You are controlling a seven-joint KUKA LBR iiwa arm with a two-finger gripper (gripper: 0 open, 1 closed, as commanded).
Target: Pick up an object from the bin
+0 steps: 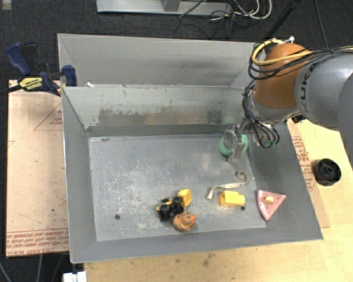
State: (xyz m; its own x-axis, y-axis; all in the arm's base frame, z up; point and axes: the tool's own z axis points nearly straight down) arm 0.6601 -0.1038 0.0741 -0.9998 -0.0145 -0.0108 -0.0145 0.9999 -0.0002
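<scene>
My gripper (233, 144) hangs over the back right part of the bin, near the right wall. A small green thing (225, 150) sits between its fingers, which are shut on it. Below it on the floor lies a thin pale curled strip (228, 187). Next to the strip's end rests a small yellow block (231, 200). A pink triangular piece (269, 204) lies further right, at the foot of the right wall.
Near the front middle lie a yellow and black toy (174, 204) and a brown rounded thing (184, 221), touching each other. The arm with its orange cover and cables reaches in over the bin's right rim.
</scene>
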